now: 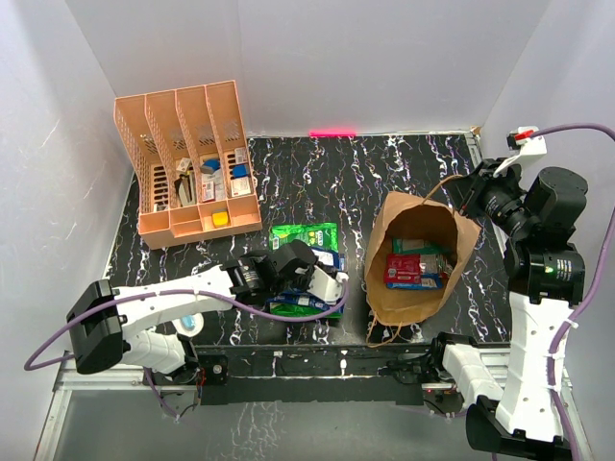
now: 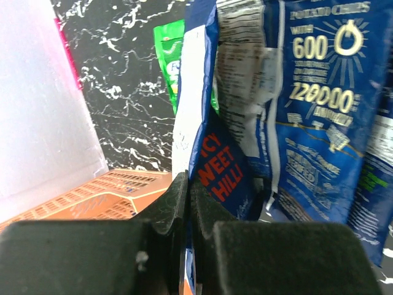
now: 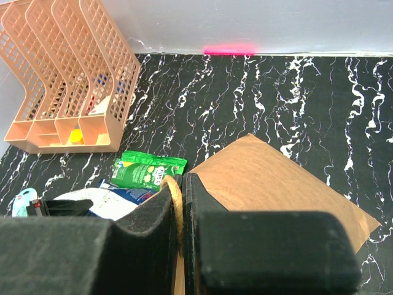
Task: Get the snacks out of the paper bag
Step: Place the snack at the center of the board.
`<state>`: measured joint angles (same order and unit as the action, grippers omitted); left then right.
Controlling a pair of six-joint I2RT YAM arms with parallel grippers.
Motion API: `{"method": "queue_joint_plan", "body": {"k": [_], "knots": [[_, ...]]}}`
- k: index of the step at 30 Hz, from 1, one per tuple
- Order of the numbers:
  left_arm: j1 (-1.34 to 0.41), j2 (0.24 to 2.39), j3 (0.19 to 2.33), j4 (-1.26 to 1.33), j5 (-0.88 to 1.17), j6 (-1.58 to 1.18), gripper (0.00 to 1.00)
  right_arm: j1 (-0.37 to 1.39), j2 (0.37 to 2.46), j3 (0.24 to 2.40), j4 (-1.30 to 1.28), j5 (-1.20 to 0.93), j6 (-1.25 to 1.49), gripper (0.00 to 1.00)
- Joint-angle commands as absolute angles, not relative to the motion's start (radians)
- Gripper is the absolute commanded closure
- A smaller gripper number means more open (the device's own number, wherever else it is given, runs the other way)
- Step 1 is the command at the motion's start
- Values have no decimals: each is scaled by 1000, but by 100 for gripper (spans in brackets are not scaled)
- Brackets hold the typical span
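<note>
The paper bag (image 1: 415, 257) stands open at centre right, with a red snack packet (image 1: 411, 273) and a green one (image 1: 413, 247) showing inside. My right gripper (image 1: 469, 198) is above its far right rim, shut on the bag's twisted paper handle (image 3: 175, 198); the bag's brown side (image 3: 276, 184) fills part of the wrist view. My left gripper (image 1: 327, 286) is left of the bag, low over the table. It is shut on the edge of a blue and white snack packet (image 2: 209, 166), with another blue packet (image 2: 319, 123) right beside it. A green packet (image 1: 304, 235) lies flat on the table behind.
A peach-orange file organiser (image 1: 192, 158) with small stationery stands at the back left. A light-blue and white gadget (image 1: 189, 325) lies by the left arm's base. White walls close in the black marbled table (image 1: 317, 173), with a pink strip (image 1: 332, 132) at the back edge.
</note>
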<state>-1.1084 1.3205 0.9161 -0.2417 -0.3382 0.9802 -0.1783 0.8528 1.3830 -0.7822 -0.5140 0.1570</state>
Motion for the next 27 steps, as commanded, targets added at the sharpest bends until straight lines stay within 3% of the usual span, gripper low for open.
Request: {"method": "queue_joint_plan", "body": {"k": [1,9,24,27], "knots": [[-1113,1330,958,-369,-241,952,100,-175,848,1407,-707,-503,145,92],[-1116,1362,990,-490,-83,833,100,-175,845,1404,-707,-503,144,92],[-1124,1436,998,-579,-48,696,100,-175,849,1407,-705,-505,141,92],[-1124,1424,1026,-581,-59,648,83,-174,850,1410,-705,-509,141,92]]}}
